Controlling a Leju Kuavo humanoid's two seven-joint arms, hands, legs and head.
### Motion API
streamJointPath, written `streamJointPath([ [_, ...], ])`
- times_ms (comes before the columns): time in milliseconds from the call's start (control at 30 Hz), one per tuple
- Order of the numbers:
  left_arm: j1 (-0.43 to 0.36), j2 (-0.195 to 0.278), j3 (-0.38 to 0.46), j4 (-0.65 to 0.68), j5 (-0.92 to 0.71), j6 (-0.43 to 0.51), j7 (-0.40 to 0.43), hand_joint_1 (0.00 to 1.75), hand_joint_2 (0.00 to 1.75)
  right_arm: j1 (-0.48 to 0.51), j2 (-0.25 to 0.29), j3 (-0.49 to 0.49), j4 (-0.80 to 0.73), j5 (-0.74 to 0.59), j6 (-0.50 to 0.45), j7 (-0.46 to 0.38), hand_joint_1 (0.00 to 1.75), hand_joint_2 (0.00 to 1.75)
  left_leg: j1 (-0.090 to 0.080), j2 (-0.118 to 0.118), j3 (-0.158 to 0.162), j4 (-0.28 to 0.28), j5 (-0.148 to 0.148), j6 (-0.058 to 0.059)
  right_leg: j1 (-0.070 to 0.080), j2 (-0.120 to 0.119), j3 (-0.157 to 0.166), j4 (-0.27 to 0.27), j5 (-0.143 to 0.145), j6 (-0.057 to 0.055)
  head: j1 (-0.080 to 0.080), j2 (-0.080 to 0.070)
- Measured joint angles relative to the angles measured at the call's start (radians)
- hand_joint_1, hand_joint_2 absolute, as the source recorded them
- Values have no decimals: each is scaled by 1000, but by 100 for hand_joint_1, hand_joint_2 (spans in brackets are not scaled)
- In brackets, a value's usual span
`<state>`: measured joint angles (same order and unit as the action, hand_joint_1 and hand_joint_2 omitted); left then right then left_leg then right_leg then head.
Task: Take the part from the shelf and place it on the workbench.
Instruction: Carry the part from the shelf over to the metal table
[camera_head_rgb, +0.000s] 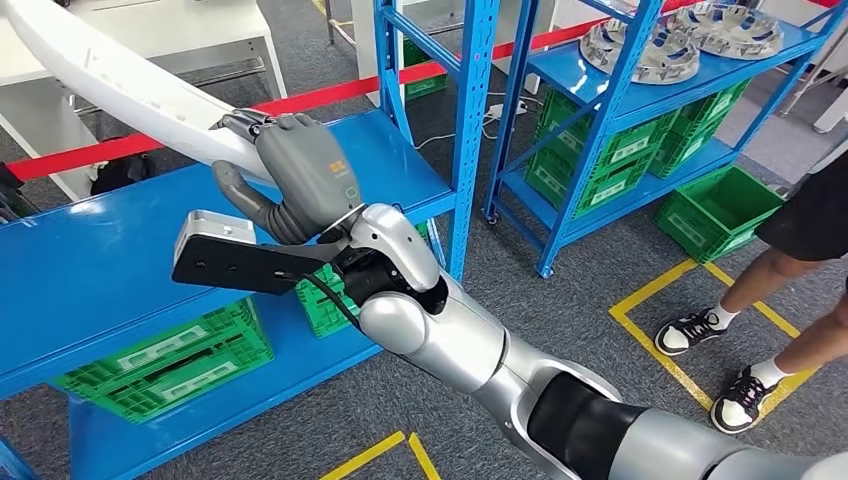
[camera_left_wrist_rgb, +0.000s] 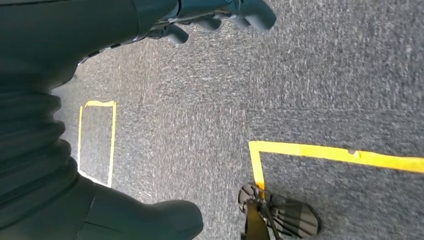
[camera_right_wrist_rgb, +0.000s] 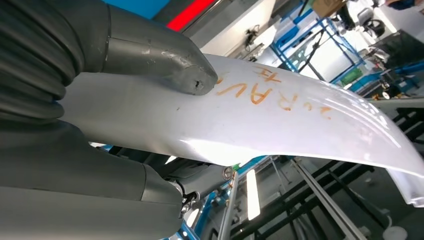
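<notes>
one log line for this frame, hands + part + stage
stage: part grasped at shelf | right robot hand: grips white curved part above blue shelf | left robot hand: hangs over floor, holds nothing | workbench placement: not yet done

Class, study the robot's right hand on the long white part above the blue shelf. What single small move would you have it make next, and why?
Probably lift the white part slightly, straight up off the blue shelf. The right hand already grips it, thumb pressed on its lower face, so the grasp looks done. The part is long and reaches past the shelf's back edge, so clearing the shelf before any swing seems safest.
</notes>
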<state>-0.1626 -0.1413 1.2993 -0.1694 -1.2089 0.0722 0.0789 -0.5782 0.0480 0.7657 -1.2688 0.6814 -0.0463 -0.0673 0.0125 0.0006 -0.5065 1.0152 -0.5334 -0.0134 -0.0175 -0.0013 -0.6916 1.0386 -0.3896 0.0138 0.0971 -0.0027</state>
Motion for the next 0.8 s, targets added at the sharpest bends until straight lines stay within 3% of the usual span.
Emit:
streamJointPath([
  [33,0,-1,0,0,0,0,0,0,175,0,0,0,6,2,-2,-1,175,175,1,3,-10,-1,13,9,-1,1,-11,27,-36,4,0,0],
  [100,-2,-1,0,-1,-1,0,0,0,175,1,0,0,15,7,-4,-3,175,175,-1,6,-38,0,38,20,0,1,-43,142,-142,9,0,0],
  [133,-2,-1,0,-1,-1,0,1,0,175,2,0,0,21,9,-5,-5,175,175,-3,7,-56,2,51,22,1,1,-56,210,-180,10,0,0],
  [167,-2,-2,0,-1,-1,1,2,0,175,3,0,0,27,12,-5,-8,175,175,-6,7,-73,3,63,23,2,1,-60,262,-194,9,0,0],
  [200,-1,-2,0,-1,-1,1,4,0,175,4,0,0,32,14,-5,-11,175,175,-8,8,-90,5,75,24,5,1,-49,283,-183,5,0,0],
  [233,-1,-3,0,-1,-2,2,5,0,175,4,0,0,37,16,-5,-13,175,175,-11,8,-106,8,86,24,8,1,-21,269,-159,-1,0,0],
  [267,-1,-4,0,-1,-2,3,5,0,175,4,0,0,40,17,-5,-14,175,175,-14,8,-120,10,96,24,13,1,25,220,-136,-11,1,0],
  [300,-1,-7,0,-1,-2,4,6,0,175,3,1,0,42,18,-5,-14,175,175,-18,8,-132,12,105,23,19,1,82,148,-130,-22,0,0],
  [367,-1,-10,0,-1,-2,7,6,0,175,1,4,0,44,21,-5,-15,175,175,-21,7,-145,13,124,16,29,-1,172,17,-146,-36,0,0],
  [400,-2,-11,0,-1,-1,8,7,0,175,0,5,0,46,23,-4,-15,175,175,-20,7,-147,10,134,11,32,-1,190,-17,-156,-39,0,0],
  [467,-1,-10,0,-1,-1,8,5,0,175,0,8,0,49,26,-2,-15,175,175,-16,8,-151,3,150,-1,31,-2,186,-35,-140,-43,2,0],
  [500,-1,-10,0,-1,0,8,4,0,175,0,10,0,50,28,-1,-15,175,175,-15,6,-158,8,140,-7,28,-3,179,-41,-127,-48,2,0],
  [533,0,-11,0,-1,0,8,3,0,175,0,13,0,52,29,1,-14,175,175,-15,4,-168,28,112,-13,24,-4,169,-46,-113,-54,1,0],
  [567,0,-11,0,0,0,8,2,0,175,0,16,0,53,31,2,-14,175,175,-13,2,-181,66,67,-18,21,-5,156,-49,-98,-57,0,0],
  [633,-1,-11,0,0,-4,8,2,0,175,3,20,0,54,37,2,-13,175,175,-8,1,-206,185,-27,-30,20,-5,125,-47,-73,-59,-2,0],
  [667,-1,-11,0,0,-8,8,3,0,175,8,19,0,55,40,2,-12,175,175,-6,1,-212,241,-46,-34,19,-5,108,-45,-61,-56,-2,0],
  [700,-1,-10,0,0,-14,8,5,0,175,14,19,0,56,45,2,-11,175,175,-3,1,-206,274,-39,-38,18,-5,90,-42,-48,-54,-2,0],
  [733,-1,-10,0,0,-19,8,6,0,175,21,18,0,56,49,1,-10,175,175,-1,1,-187,278,-13,-41,16,-6,71,-38,-37,-50,-2,0],
  [767,-1,-10,0,0,-23,6,6,0,175,29,17,0,56,52,0,-9,175,175,1,1,-151,249,18,-44,14,-6,52,-32,-26,-46,-2,0],
  [800,-2,-10,0,0,-27,3,5,0,175,34,16,0,55,55,-1,-8,175,175,4,0,-102,191,29,-46,12,-6,36,-26,-17,-41,-2,0],
])
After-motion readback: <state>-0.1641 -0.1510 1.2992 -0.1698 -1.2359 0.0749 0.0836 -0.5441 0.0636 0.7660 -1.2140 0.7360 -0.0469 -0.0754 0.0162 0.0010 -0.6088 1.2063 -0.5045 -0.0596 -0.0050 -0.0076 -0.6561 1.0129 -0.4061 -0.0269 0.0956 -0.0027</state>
